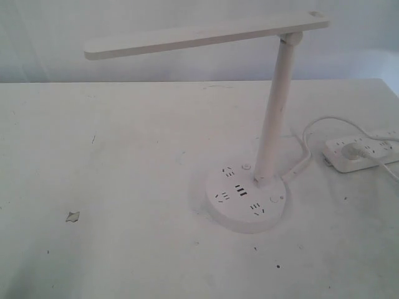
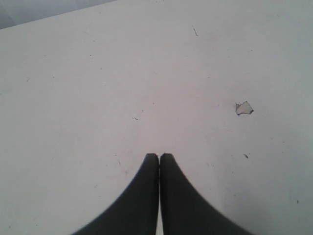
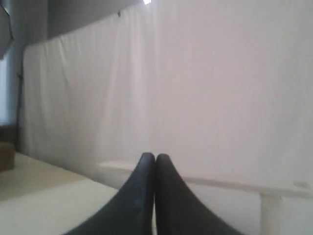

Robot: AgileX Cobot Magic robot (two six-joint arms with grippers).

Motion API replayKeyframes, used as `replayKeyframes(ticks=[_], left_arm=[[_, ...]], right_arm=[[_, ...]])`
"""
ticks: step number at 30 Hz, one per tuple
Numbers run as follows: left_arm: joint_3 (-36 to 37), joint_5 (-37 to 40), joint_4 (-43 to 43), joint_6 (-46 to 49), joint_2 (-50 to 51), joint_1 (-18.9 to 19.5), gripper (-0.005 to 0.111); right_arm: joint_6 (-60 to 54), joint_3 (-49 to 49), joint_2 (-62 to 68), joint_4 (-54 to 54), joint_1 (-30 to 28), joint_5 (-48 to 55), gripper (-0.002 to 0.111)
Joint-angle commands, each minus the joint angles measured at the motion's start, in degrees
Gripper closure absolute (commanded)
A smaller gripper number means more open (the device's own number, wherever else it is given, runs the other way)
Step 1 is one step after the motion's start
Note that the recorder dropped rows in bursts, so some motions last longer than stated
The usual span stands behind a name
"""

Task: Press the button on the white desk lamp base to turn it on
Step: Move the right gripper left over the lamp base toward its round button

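Nearest: jaws pressed together, holding nothing, on the left gripper (image 2: 159,155) above bare matte surface (image 2: 88,98); pressed together likewise on the right gripper (image 3: 155,155), aimed at a pale backdrop. Handy for prodding: keep closed and use the blunt dark tip as a fingertip. Probably wisest to lower the right one straight onto a small round button (image 1: 274,200) on the white desk lamp base (image 1: 234,218), a thick smooth plastic disc right of centre. Cannot tell which of two buttons switches. Steer clear of socket slots. Behind, the white desk lamp (image 1: 274,118), with slim slanted pole and flat bar head. Farther right, oblong power strip (image 1: 361,151).
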Motion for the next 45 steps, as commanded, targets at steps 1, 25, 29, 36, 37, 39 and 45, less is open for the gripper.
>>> replayKeyframes(ticks=[1, 25, 29, 36, 37, 39, 45], left_arm=[[0.19, -0.07, -0.33, -0.06, -0.22, 0.15, 0.107], [0.19, -0.07, -0.33, -0.06, -0.22, 0.15, 0.107], [0.19, -0.07, -0.33, -0.06, -0.22, 0.15, 0.107], [0.19, -0.07, -0.33, -0.06, -0.22, 0.15, 0.107], [0.19, -0.07, -0.33, -0.06, -0.22, 0.15, 0.107], [0.19, -0.07, -0.33, -0.06, -0.22, 0.15, 0.107], [0.19, -0.07, -0.33, -0.06, -0.22, 0.15, 0.107]], right_arm=[[1.05, -0.37, 6.19, -3.74, -0.29, 9.38, 0.108], [11.01, -0.37, 44.47, -19.56, 5.09, 1.41, 0.108], [11.01, -0.37, 49.6, -19.64, 10.03, 6.5, 0.108], [11.01, -1.92, 56.75, -17.96, 15.88, 25.28, 0.108], [11.01, -2.44, 57.18, -17.47, 15.88, 26.19, 0.108], [11.01, -3.46, 57.2, -16.06, 15.88, 26.43, 0.108], [9.32, -7.53, 57.2, -12.93, 15.88, 26.17, 0.108]])
